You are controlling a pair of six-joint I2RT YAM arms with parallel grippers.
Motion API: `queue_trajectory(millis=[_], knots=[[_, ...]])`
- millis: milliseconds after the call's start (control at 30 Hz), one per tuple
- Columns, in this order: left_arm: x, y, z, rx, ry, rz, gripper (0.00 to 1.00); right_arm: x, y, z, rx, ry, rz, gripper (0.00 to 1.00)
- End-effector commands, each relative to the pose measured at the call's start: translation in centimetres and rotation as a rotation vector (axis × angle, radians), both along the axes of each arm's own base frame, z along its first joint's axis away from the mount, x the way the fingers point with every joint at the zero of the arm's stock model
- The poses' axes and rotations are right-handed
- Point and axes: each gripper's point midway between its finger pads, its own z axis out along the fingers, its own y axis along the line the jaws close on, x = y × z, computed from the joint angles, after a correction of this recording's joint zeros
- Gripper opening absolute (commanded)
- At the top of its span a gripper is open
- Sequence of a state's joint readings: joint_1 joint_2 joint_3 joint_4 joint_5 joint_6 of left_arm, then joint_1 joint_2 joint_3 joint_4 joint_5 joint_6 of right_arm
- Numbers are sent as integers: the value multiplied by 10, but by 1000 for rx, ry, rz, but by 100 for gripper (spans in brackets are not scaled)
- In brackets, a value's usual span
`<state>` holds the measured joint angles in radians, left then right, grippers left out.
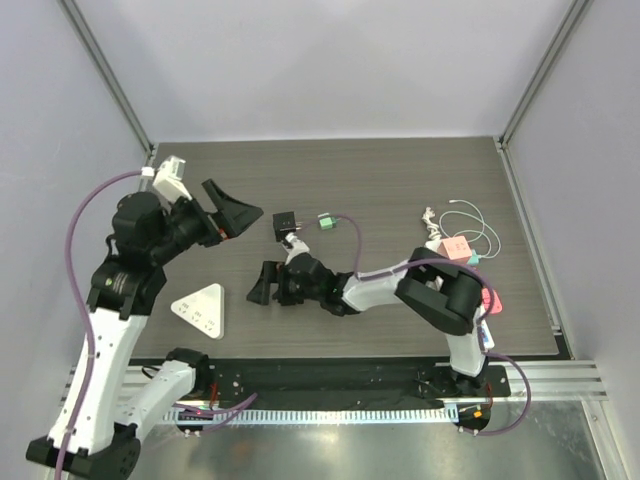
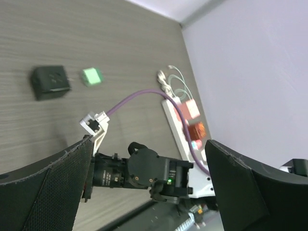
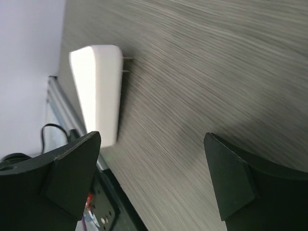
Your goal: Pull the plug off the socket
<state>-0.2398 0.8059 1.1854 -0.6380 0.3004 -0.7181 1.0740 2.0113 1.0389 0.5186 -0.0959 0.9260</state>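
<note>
Table [image 1: 400, 170], socket [image 1: 284, 222] near plug [image 1: 325, 222], perhaps apart, left tool [image 2: 149, 141] and right tool [image 3: 153, 136] agape, empty

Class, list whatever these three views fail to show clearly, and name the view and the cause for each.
Left wrist view: the black socket cube and the green plug are smeared by blur, so their slots and pins cannot be read.
Left wrist view: the near end of the power strip is hidden behind the right arm.
Right wrist view: the white adaptor is blurred, so any markings on it are unreadable.
</note>
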Motion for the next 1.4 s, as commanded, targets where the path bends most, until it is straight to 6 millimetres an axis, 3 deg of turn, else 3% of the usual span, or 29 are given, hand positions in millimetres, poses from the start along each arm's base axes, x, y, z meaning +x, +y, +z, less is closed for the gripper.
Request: queue_trajectory(millis=[0,33,100,133,167,200,267,300,367,400,433,467,500,533,600,633,700,800,900,1033,1100,1167,1200,1367], knots=[[0,-37,2,-107,31,-213,100,1,-66,-27,-234,-5,-144,95],[5,-41,11,-132,-3,-225,100,-2,-85,-17,-275,-7,-176,95],[11,-47,11,-177,4,-227,100,-3,-124,-20,-362,-26,-262,96],[14,-52,16,-196,-28,-237,100,-6,-143,-3,-379,-35,-294,96],[17,-56,18,-221,-29,-235,100,-7,-167,-6,-431,-49,-343,96],[27,-59,15,-223,-36,-213,100,-9,-179,-1,-435,-51,-368,96],[31,-80,16,-215,-63,-243,100,-15,-208,19,-406,-72,-423,97],[50,-88,-1,-176,-34,-210,100,-18,-215,27,-372,-66,-443,97],[55,-114,-5,-165,-29,-260,100,-21,-239,41,-311,-62,-494,97],[67,-126,-21,-156,14,-268,100,-19,-249,45,-302,-63,-528,97],[70,-142,-17,-167,-10,-293,100,-20,-266,42,-328,-49,-571,96],[73,-152,-16,-168,-24,-301,97,-14,-283,61,-295,-96,-645,96],[71,-166,-17,-147,-51,-330,96,-12,-296,65,-310,-112,-689,96],[86,-178,-15,-138,-84,-310,96,-17,-318,61,-369,-102,-738,95],[96,-196,-14,-122,-128,-320,96,-15,-338,83,-358,-138,-820,95],[107,-209,-13,-133,-161,-336,96,-15,-356,85,-413,-161,-865,95],[118,-222,-17,-160,-181,-357,96,-13,-370,103,-413,-180,-924,95],[131,-243,-31,-203,-231,-399,95,-14,-407,115,-534,-214,-1033,95],[136,-264,-75,-165,-195,-448,92,-10,-444,132,-629,-255,-1173,96],[127,-289,-129,-87,-165,-511,91,0,-477,154,-736,-286,-1280,96],[122,-299,-153,-84,-124,-540,90,7,-482,158,-798,-279,-1279,96],[117,-307,-159,-98,-101,-574,89,19,-492,156,-883,-255,-1261,96],[111,-313,-160,-106,-97,-594,89,24,-488,144,-902,-199,-1219,96],[100,-323,-160,-92,-117,-649,90,43,-510,150,-894,-162,-1252,96]])
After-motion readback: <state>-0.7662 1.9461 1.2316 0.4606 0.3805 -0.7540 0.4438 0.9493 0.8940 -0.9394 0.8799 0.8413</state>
